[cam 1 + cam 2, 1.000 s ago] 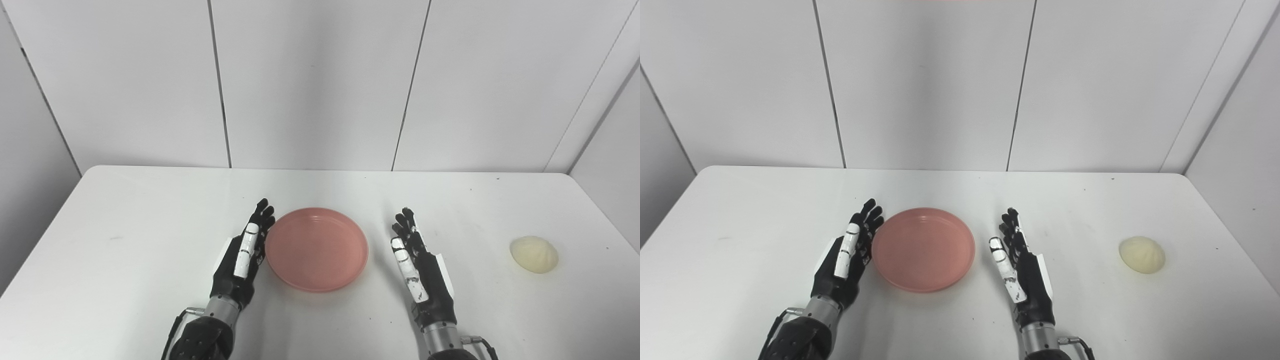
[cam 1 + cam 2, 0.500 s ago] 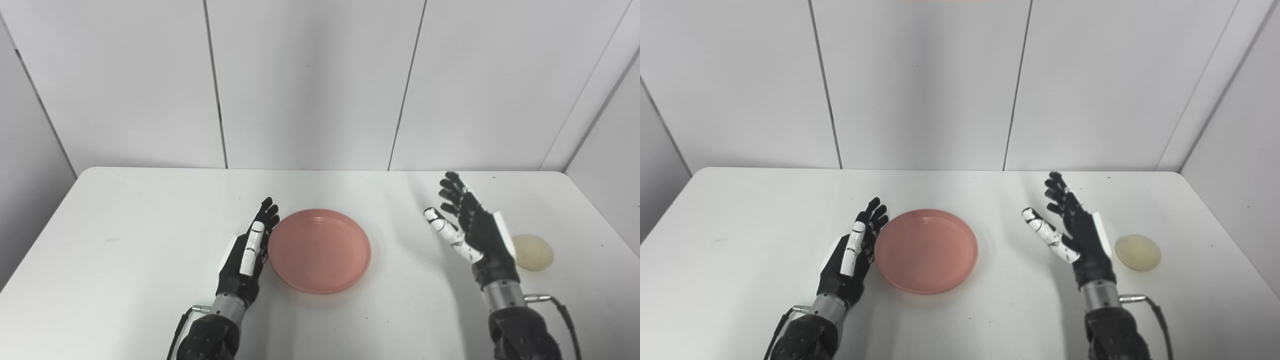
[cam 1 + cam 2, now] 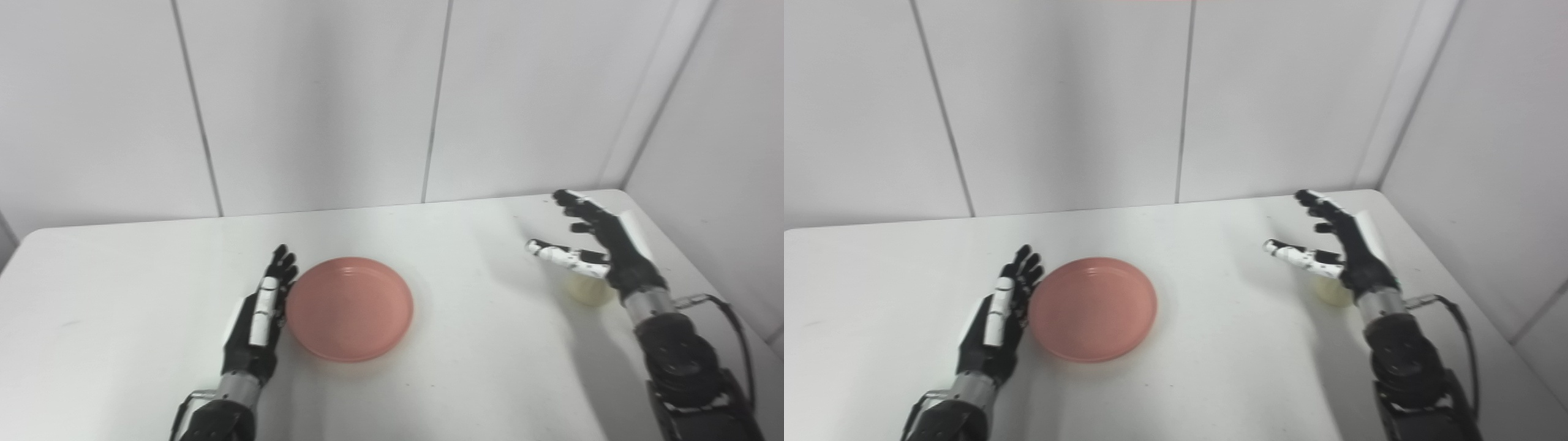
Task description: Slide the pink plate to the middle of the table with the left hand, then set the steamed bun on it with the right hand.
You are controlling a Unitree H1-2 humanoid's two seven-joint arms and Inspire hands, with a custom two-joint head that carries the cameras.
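The plate-sliding step looked finished, and the step in hand was the reach for the bun. The pink plate [image 3: 350, 308] sat flat near the middle of the tabletop [image 3: 465, 380], with the left hand [image 3: 258, 320] upright on its edge just beside its left rim, fingers straight and together, grasping nothing; whether the fingers actually touched the rim could not be told. The right hand [image 3: 597, 245] was well off to the plate's right, raised above the tabletop with its fingers spread and its thumb stretched toward the plate, released and empty. The steamed bun [image 3: 588, 291] lay on the tabletop directly under that hand's palm and wrist, largely hidden by it, with only its pale lower edge showing; the hand seemed to be above the bun and not touching it. The next move, by this reading, called for the right hand to lower over the bun and curl its fingers and thumb around its sides gently enough not to squash it, then lift it and carry it leftward across to the plate. The left hand would best keep clear of the plate's inside while the bun came over.
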